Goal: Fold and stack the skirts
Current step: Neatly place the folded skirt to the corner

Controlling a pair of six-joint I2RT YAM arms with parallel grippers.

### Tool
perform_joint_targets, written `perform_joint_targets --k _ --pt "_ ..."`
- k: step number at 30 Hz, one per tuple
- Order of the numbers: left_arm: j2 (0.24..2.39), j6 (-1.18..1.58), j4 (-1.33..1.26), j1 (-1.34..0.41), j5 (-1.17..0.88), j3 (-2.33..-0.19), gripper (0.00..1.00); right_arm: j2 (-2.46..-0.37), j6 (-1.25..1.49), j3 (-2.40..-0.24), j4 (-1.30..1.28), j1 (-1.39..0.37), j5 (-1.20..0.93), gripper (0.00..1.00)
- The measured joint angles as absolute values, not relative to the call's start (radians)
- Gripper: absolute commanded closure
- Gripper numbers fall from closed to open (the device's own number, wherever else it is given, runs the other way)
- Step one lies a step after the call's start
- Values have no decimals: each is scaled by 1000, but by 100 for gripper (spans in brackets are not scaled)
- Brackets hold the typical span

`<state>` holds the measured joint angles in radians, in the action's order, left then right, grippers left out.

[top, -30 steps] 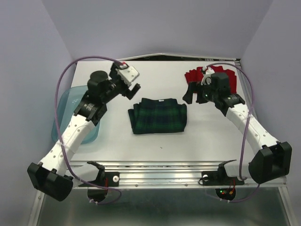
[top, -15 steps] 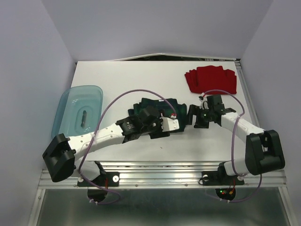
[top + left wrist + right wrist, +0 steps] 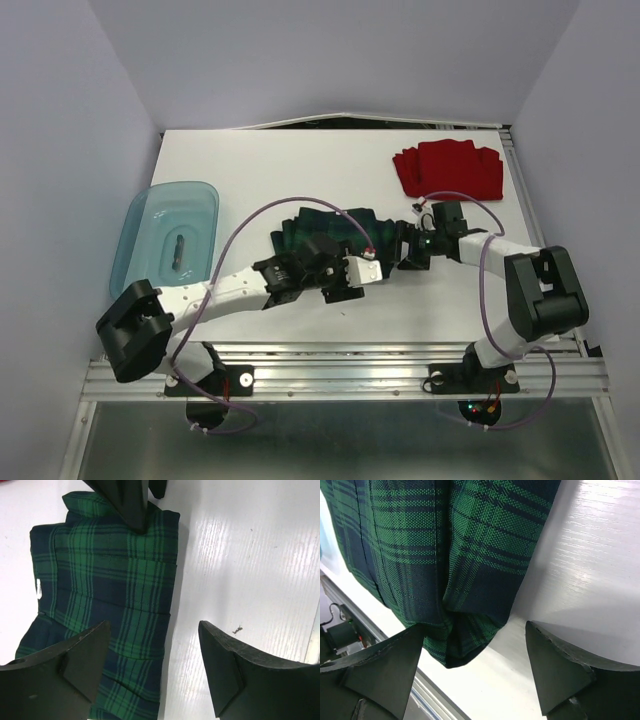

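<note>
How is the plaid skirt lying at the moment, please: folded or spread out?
Folded. The plaid skirt shows stacked layers with stepped edges in the left wrist view.

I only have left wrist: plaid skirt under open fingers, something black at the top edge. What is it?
Observer: That's the right gripper, at the plaid skirt's right edge.
Operator: Is it clamped on cloth?
Observer: No. In the right wrist view its fingers stand apart, with a corner of the skirt between them.
Operator: Where's the red one?
Observer: The red skirt lies at the back right, apart from the plaid one, and neither arm is touching it.
</note>
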<state>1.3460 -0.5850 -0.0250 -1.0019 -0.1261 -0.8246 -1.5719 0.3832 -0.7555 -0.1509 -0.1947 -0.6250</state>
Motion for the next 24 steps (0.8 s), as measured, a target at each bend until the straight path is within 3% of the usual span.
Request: perform_joint_targets --k 4,13,21,24 --pt "1422 -623 -78 -1015 -81 -825 19 -1577 397 -756 -146 -195 -640 14" --pt "1533 -747 -215 -1060 43 -785 35 -1610 424 -773 -144 -195 -678 13" --pt "1616 -821 -271 -1072 88 -776 37 -1629 443 -786 -144 -195 -699 9" --pt "1651 -832 -290 -1079 97 -777 54 -1633 449 -790 -144 -195 -707 4"
